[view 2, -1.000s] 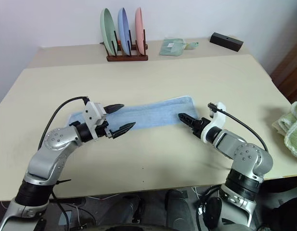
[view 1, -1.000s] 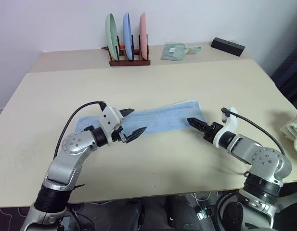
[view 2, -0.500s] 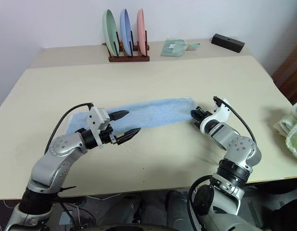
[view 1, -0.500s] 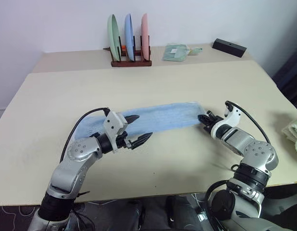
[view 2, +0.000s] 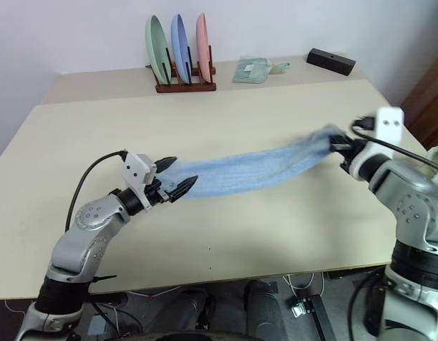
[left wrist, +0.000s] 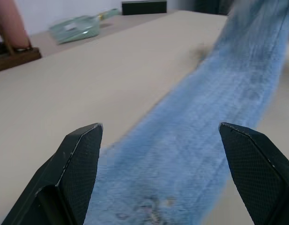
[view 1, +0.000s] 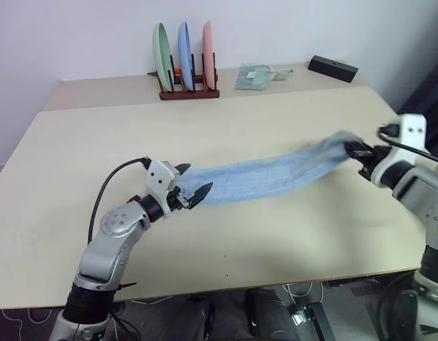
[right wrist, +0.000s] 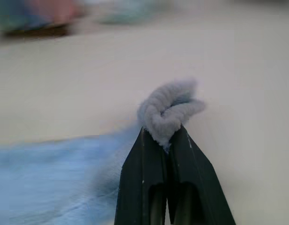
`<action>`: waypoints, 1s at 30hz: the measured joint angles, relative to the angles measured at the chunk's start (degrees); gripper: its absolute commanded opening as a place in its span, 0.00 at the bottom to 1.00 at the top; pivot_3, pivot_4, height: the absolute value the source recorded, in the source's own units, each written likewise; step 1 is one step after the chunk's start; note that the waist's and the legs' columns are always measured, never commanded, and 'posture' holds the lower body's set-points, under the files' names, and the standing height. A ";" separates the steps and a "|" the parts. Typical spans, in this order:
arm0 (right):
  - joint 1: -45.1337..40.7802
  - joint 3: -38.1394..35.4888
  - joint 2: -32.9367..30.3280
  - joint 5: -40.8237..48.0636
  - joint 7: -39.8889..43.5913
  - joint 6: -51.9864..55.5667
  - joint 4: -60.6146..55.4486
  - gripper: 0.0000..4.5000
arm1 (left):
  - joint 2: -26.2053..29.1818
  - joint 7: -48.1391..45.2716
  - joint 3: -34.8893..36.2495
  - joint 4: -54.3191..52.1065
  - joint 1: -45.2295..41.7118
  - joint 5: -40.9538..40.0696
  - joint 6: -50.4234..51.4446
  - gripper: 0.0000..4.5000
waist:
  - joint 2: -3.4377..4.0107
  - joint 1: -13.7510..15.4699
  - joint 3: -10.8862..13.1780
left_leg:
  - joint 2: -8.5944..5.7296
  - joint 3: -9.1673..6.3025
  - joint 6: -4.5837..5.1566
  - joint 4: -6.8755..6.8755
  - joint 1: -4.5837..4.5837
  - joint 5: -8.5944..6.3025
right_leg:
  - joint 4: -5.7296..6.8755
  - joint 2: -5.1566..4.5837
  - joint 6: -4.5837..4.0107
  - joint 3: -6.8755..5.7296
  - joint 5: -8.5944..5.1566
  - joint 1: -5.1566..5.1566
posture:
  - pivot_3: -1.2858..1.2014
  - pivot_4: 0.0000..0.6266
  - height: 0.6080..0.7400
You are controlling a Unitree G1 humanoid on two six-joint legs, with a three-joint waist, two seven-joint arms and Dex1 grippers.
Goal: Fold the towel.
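Towel [view 1: 275, 176], light blue terry cloth, was stretched across the table [view 1: 204, 121] between the two claws. The right gripper [view 1: 355, 150] was clenched on the towel's far end, a bunched fold protruding just beyond its fingertips, and held that end clear of the table, probably to carry it over for the fold. The left gripper [view 1: 196, 190] stood released, fingers spread astride the towel's near end, which lay flat beneath them, likely ready to pin or grasp it.

One towel [view 1: 275, 177]; three plates [view 1: 184, 53] (green, blue, pink) in one rack [view 1: 190, 92]; one green packet [view 1: 255, 75]; one black box [view 1: 333, 68]; two grippers, left gripper [view 1: 194, 186], right gripper [view 1: 355, 150].
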 measured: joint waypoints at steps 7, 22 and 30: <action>-2.17 24.91 2.20 -11.51 10.53 -11.24 -1.50 0.01 | 0.07 0.29 0.46 0.06 0.34 0.39 -0.38 0.91 | -0.15 0.44 -0.03 | -0.03 0.01 0.05 0.16 -0.08 -0.03 | -0.10 -0.03 0.11 0.00 0.08 0.05 | 0.52 0.24 1.00; -0.47 30.33 4.82 -19.46 17.76 -16.87 2.62 0.62 | 0.43 2.46 1.96 -2.98 5.81 0.46 -0.20 0.91 | -0.15 0.39 -0.03 | -0.03 0.00 0.06 0.10 -0.07 -0.04 | -0.15 0.00 0.09 0.01 0.09 0.04 | 0.52 0.24 1.00; 4.61 19.52 1.37 -14.38 23.39 -21.07 -1.82 0.61 | -0.28 4.90 6.25 -5.06 10.55 -1.78 2.26 0.91 | -0.17 0.35 -0.02 | -0.02 0.01 0.10 0.10 -0.02 -0.06 | -0.17 0.00 0.10 0.01 0.09 0.09 | 0.52 0.24 1.00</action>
